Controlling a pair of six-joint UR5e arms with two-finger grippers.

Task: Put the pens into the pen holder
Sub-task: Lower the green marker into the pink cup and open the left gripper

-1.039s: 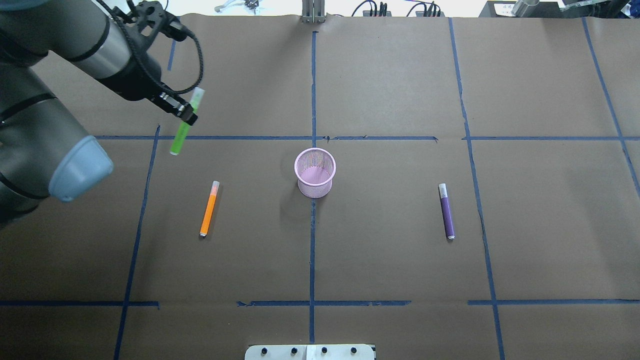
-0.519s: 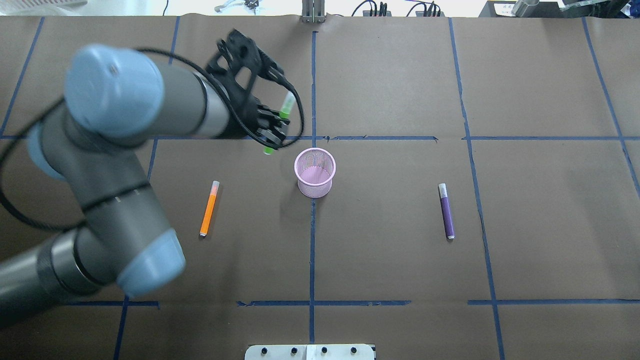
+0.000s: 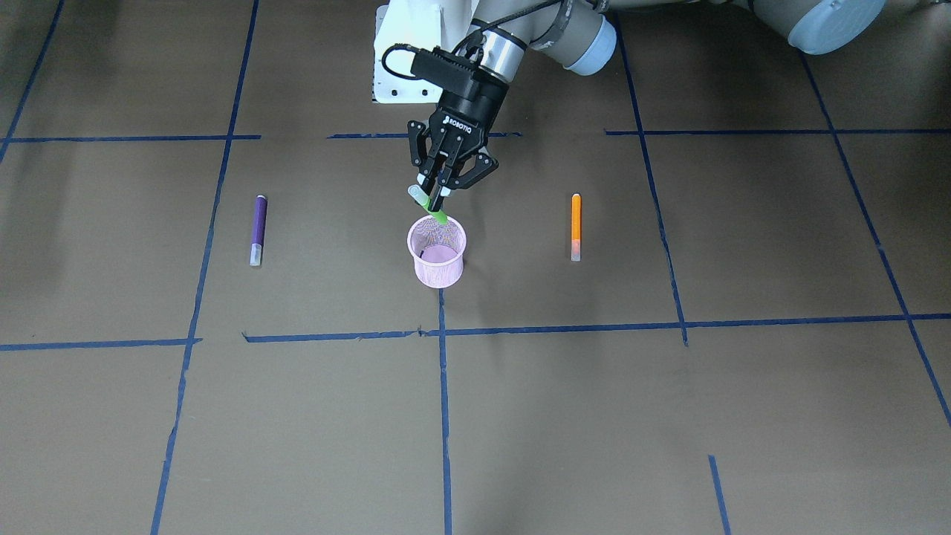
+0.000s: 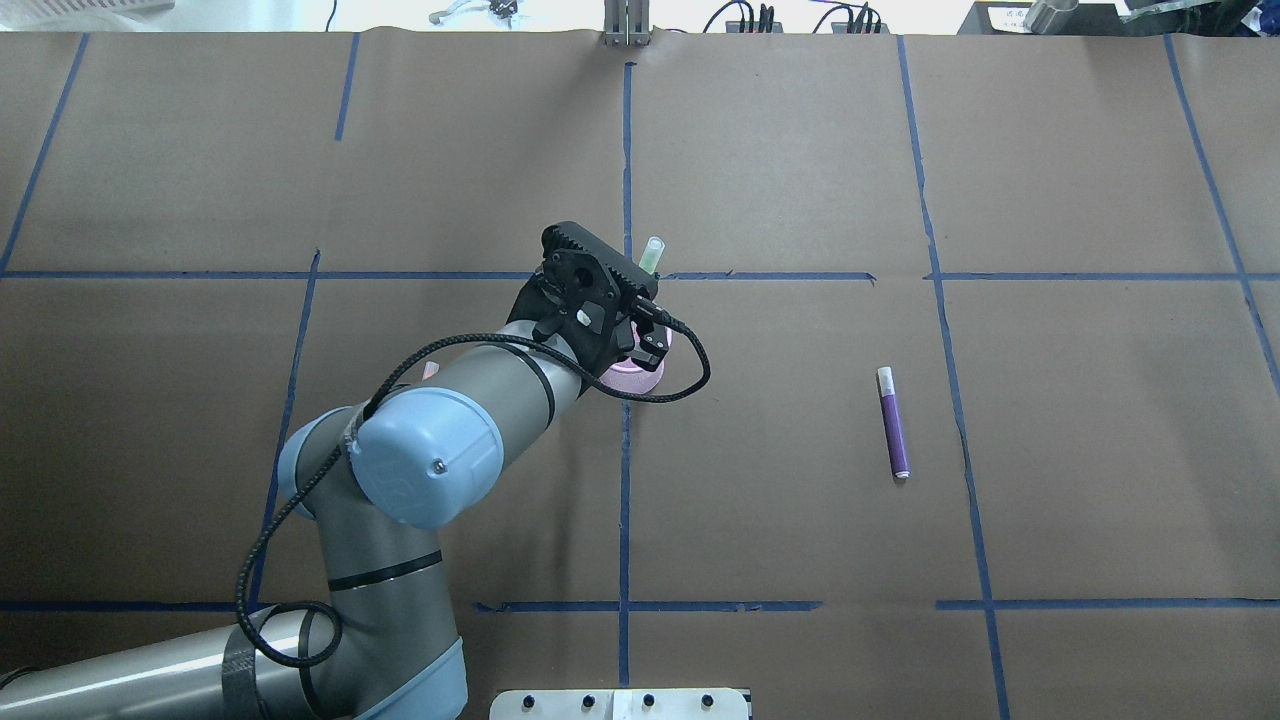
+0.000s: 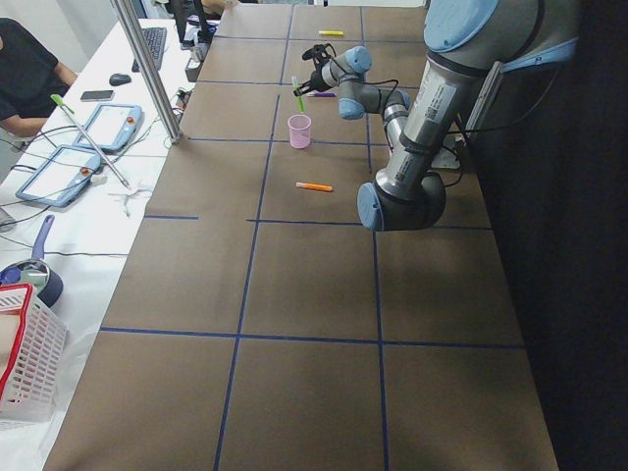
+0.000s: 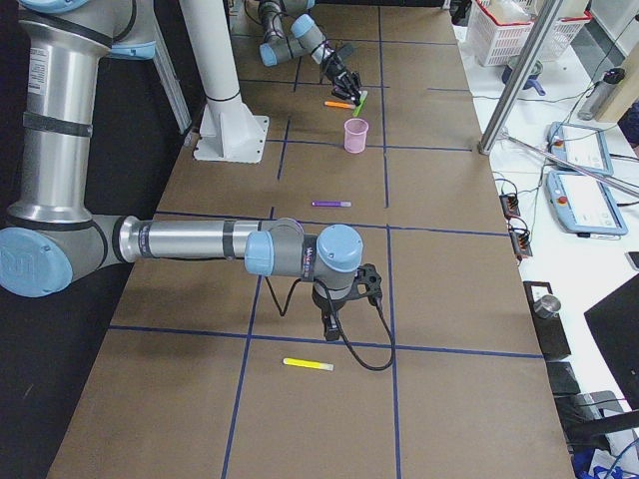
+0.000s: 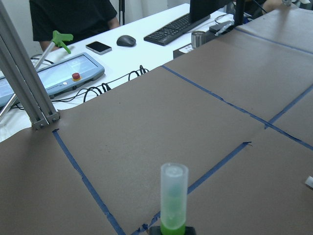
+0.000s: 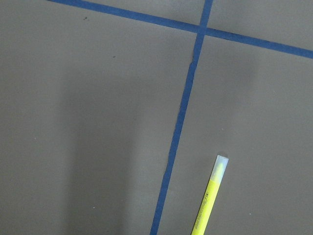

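Observation:
My left gripper (image 3: 436,195) is shut on the green pen (image 3: 430,205) and holds it tilted, its lower tip at the rim of the pink mesh pen holder (image 3: 437,256). The pen's pale cap points up in the left wrist view (image 7: 174,198) and in the overhead view (image 4: 652,254). My arm covers most of the holder (image 4: 645,376) there. The orange pen (image 3: 576,226) and the purple pen (image 3: 257,229) lie flat on either side of the holder. My right gripper (image 6: 331,321) hangs low, far from them; I cannot tell if it is open.
A yellow pen (image 8: 209,199) lies on the brown paper below my right gripper, also visible in the exterior right view (image 6: 308,365). Blue tape lines (image 3: 441,416) cross the table. A white base plate (image 3: 401,52) stands behind the holder.
My left arm has swung right with the green pen, from the table's far left to over the pen holder. The pen has turned more upright. The other pens have not moved.

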